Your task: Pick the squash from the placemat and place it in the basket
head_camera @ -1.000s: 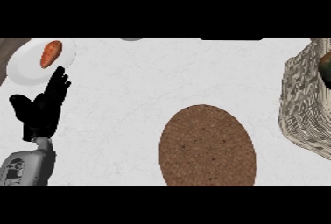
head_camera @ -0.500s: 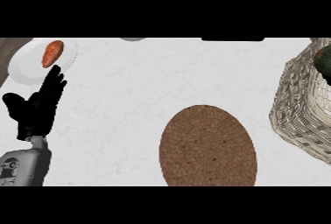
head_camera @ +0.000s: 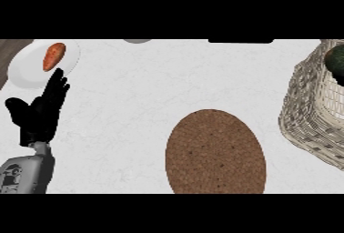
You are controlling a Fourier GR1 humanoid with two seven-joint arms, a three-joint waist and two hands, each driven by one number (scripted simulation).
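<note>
The brown placemat (head_camera: 215, 152) lies bare, and a dark green thing, likely the squash (head_camera: 336, 58), is held in the right hand at the wicker basket (head_camera: 306, 118) at the table's far right. The left hand (head_camera: 42, 113) rests open at the opposite edge; the right hand is partly in view.

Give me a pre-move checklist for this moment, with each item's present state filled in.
1. Squash off the placemat: ok, the mat is bare.
2. Squash inside the basket: not yet, a dark green thing is still held in the right hand.
3. Right hand away from the basket: not yet, it is partly in view there with the squash.
4. Left hand resting open at the left: ok.
5. Plate with the orange vegetable untouched: ok.
</note>
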